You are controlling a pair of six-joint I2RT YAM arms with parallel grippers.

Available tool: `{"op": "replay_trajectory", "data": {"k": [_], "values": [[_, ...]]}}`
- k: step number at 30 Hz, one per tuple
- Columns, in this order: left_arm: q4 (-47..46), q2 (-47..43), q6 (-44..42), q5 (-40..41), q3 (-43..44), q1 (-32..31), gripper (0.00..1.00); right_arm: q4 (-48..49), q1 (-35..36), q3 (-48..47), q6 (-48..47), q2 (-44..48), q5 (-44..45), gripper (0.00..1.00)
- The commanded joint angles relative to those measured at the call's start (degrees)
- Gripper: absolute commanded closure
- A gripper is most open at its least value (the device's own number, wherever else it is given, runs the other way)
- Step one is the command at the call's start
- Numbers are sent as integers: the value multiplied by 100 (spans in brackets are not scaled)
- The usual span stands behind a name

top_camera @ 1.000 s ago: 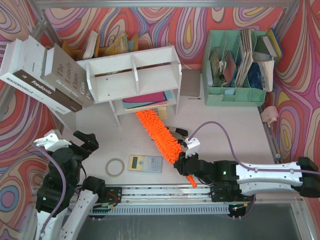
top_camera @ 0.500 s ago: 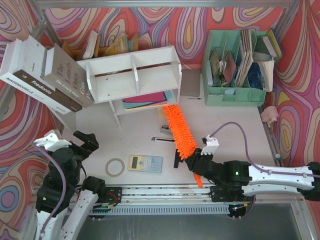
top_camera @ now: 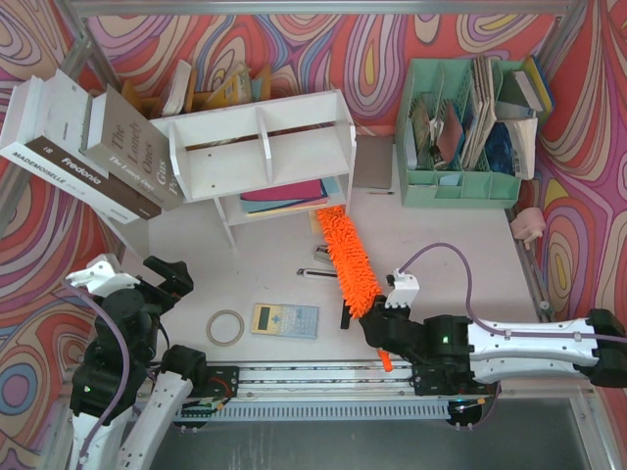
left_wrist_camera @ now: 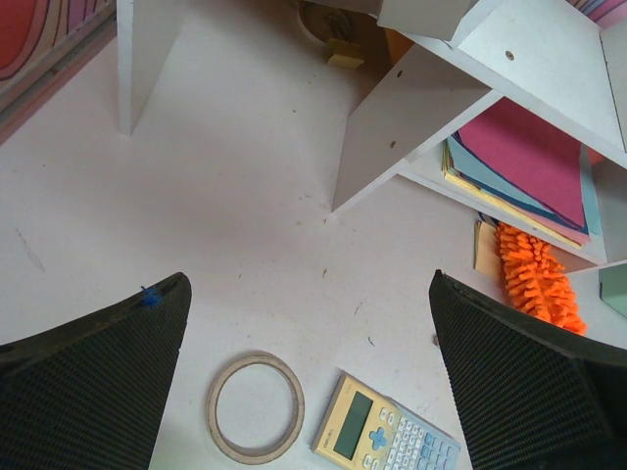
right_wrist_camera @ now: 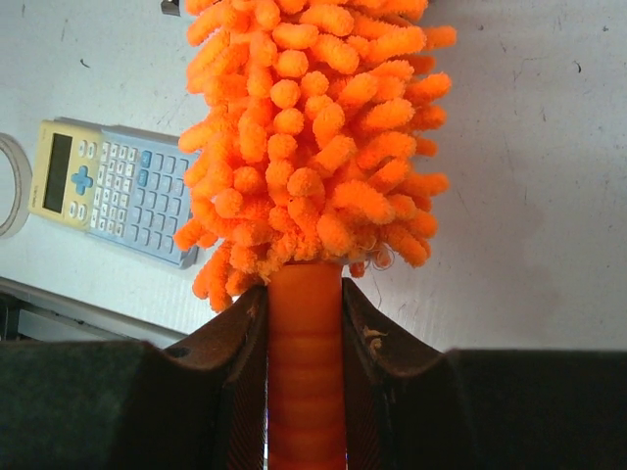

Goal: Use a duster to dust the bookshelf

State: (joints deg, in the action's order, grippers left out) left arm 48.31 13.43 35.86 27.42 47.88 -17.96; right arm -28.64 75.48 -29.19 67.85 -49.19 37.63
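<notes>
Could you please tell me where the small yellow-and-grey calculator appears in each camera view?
Top external: the yellow-and-grey pocket calculator lies flat on the table, lower centre-left.
Left wrist: the calculator is at bottom centre, cut by the lower edge.
Right wrist: the calculator is at middle left.
Shared landmark: the bright-orange fluffy microfibre duster is held to its right in every view.

Swirly multicoloured walls (top_camera: 392,39), white table (top_camera: 255,264)
</notes>
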Motion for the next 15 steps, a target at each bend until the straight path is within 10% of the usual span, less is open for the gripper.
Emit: {"op": "replay_trajectory", "data": {"k": [1,15], "values": [[-33,-86,44,-9,-77,40,2,-50,-19,-68,126,97,409,100],[-28,-97,44,9,-77,38,1,-159,-22,-337,-399,483,762,100]]}}
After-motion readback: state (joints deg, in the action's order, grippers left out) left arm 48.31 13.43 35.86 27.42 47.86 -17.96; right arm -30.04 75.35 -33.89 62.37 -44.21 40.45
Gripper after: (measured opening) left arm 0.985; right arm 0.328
